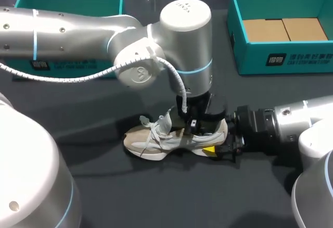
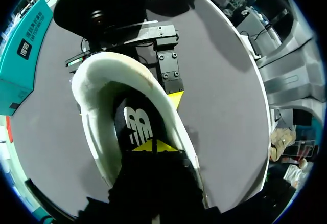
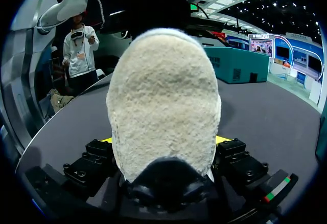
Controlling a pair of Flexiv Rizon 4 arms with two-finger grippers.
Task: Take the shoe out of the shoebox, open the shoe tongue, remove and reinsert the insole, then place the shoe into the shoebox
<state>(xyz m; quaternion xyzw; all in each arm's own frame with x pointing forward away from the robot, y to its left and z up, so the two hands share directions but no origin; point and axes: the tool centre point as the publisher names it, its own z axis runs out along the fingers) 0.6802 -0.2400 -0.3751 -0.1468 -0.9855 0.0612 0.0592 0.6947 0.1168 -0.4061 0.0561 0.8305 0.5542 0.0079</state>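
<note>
Gripping the shoe (image 1: pixel 156 140) heel, right end effector (image 1: pixel 214 140); shoebox (image 1: pixel 291 60) well apart.

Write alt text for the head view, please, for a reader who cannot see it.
A beige shoe sits upright on a dark table, its heel clamped by the right gripper, while the left gripper hangs in its opening. Teal boxes stand behind: the left box, and the right box lined with cardboard.
</note>
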